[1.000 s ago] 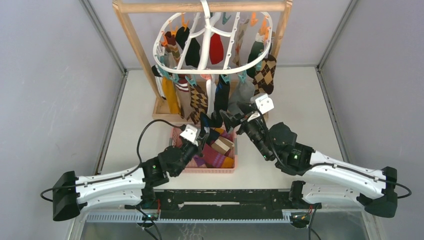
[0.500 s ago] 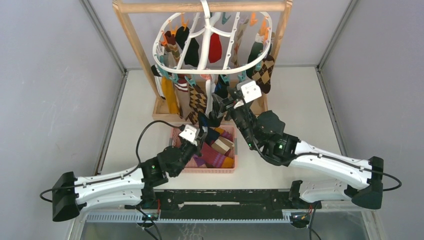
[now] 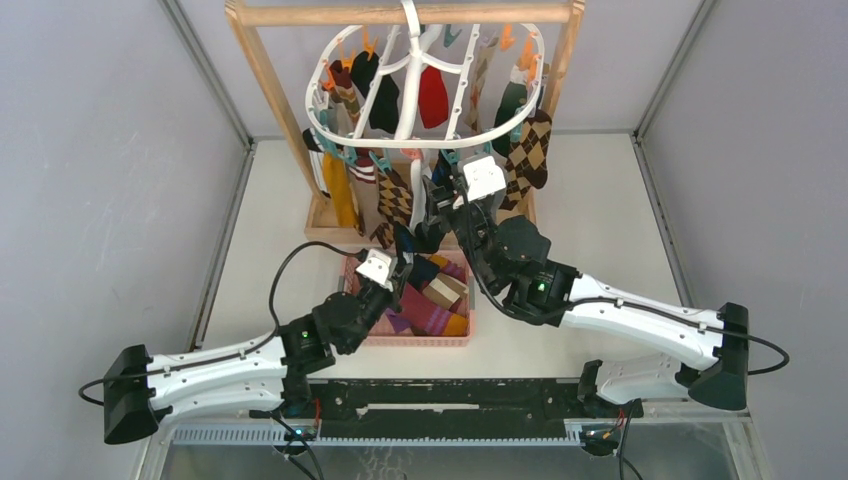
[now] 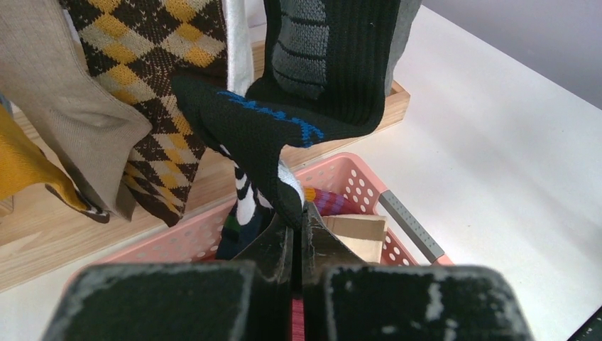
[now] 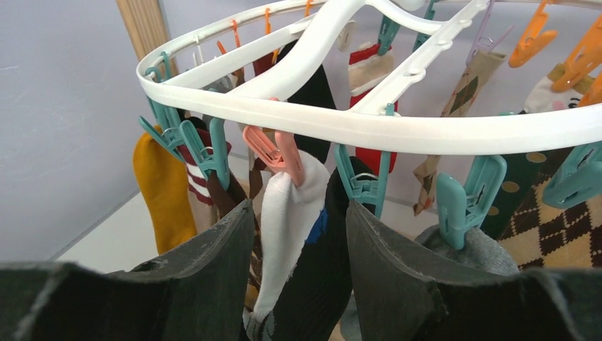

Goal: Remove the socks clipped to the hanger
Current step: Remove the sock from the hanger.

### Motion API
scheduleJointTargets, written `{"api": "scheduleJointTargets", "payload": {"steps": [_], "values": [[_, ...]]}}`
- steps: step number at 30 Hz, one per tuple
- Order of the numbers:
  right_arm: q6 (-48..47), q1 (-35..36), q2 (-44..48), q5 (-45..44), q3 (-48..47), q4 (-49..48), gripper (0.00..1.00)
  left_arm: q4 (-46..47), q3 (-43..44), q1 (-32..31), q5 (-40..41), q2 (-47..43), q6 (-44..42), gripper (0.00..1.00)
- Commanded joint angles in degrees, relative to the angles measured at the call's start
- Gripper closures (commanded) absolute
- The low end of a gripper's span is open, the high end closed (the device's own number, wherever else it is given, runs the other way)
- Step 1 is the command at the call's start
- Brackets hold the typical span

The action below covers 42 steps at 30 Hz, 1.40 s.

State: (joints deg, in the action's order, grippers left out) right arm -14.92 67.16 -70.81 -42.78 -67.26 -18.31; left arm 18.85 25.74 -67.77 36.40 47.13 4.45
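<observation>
Left wrist camera: my left gripper (image 4: 297,222) has its fingers pressed together on the toe of a black sock (image 4: 245,131) with blue lettering, which hangs down from 12 o'clock. A pink basket (image 4: 355,177) sits directly under it at 6 o'clock. From the overhead camera, the white hanger (image 3: 420,140) hangs on a wooden stand (image 3: 265,70) at 12 o'clock on the table. Many socks are clipped round its ring, and loose socks (image 3: 435,305) lie in the basket just in front of it. On the right wrist camera, my right gripper (image 5: 298,213) has its fingers apart. They flank the top of a white sock (image 5: 284,186) and the black fabric beside it, just below a pink clip (image 5: 273,150) and a teal clip (image 5: 363,186). I cannot tell for certain that this black fabric is the sock my left fingers hold. I judge the step in hand to be freeing one sock from its clip, with most of the task left. The next move calls for my right fingers to close on the black fabric alone, near its clip, then draw it down and out over the basket.
</observation>
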Motion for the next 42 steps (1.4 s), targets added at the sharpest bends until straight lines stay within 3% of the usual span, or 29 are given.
{"api": "scheduleJointTargets", "payload": {"steps": [1,13,42], "values": [[-1.2,0.2,1.9,-1.5,-1.9,-1.5,0.42,2.3,1.9,-0.2,1.1,-0.1,-1.4,0.98],[3.0,-0.1,8.1,1.8,-0.4,4.9,0.35,4.0,2.4,0.2,0.8,2.9,-1.8,0.98],[2.1,-3.9,0.6,2.1,-5.5,2.2,0.35,2.3,3.2,0.2,0.1,2.6,-2.1,0.98]]}}
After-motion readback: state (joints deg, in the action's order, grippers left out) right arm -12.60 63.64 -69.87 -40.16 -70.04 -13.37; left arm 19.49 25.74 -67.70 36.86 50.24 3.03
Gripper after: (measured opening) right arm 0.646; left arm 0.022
